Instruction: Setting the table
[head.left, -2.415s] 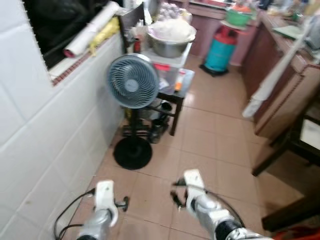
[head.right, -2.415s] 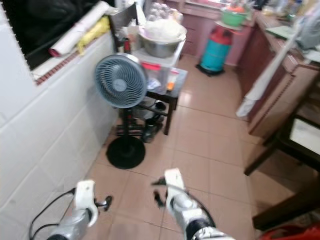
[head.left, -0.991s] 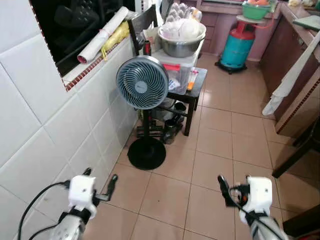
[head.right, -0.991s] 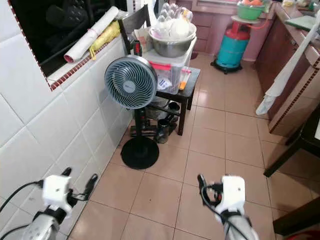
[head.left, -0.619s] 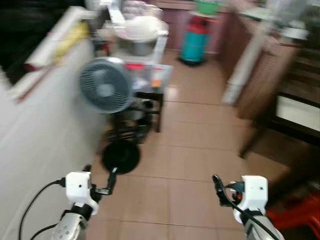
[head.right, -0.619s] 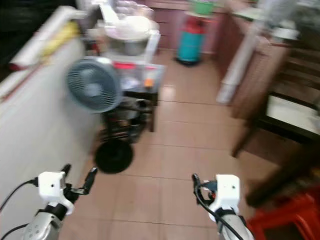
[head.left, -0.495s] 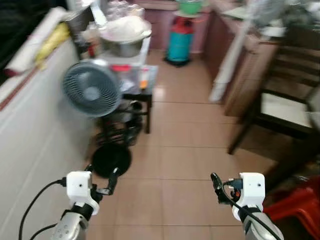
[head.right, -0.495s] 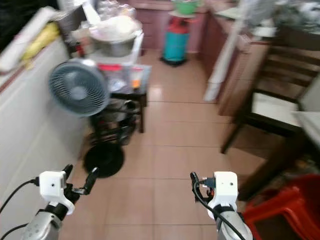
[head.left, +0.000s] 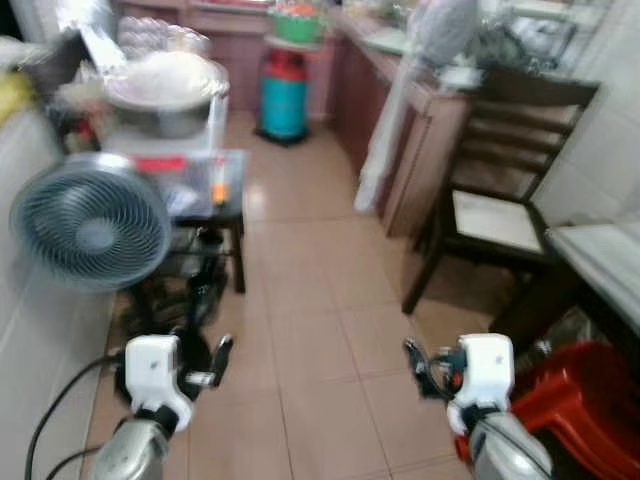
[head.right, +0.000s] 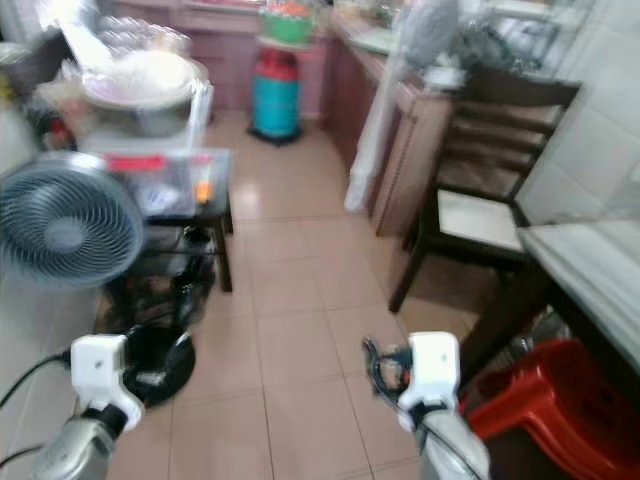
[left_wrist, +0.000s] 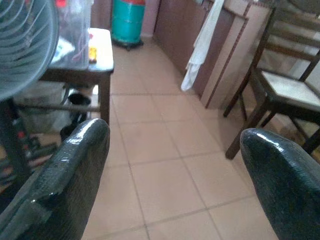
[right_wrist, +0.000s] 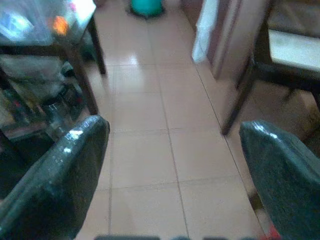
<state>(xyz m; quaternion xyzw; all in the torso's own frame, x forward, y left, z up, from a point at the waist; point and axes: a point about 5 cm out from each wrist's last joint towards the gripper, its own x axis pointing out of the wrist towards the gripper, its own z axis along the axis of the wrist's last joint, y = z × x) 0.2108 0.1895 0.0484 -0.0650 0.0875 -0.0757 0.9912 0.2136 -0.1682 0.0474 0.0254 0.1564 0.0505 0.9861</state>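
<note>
No tableware is in sight. A table (head.left: 603, 258) with a pale top comes in at the right edge, a dark wooden chair (head.left: 492, 218) with a light seat stands beside it, and a red plastic stool (head.left: 572, 402) sits under its near corner. My left gripper (head.left: 204, 357) is held low over the tiled floor, open, with nothing between its fingers (left_wrist: 74, 167). My right gripper (head.left: 424, 366) is held low beside the stool, also open and holding nothing, its fingers (right_wrist: 283, 172) wide apart.
A standing fan (head.left: 90, 222) is close on the left, before a small dark side table (head.left: 226, 205) that carries a plastic box and a metal bowl (head.left: 165, 88). A teal gas cylinder (head.left: 285, 92) stands at the back. A white cloth (head.left: 395, 120) hangs off the brown counter.
The view has swung to the right: the fan and tiled wall slid left, and the chair, table and red stool came into view. Both grippers keep their open pose.
</note>
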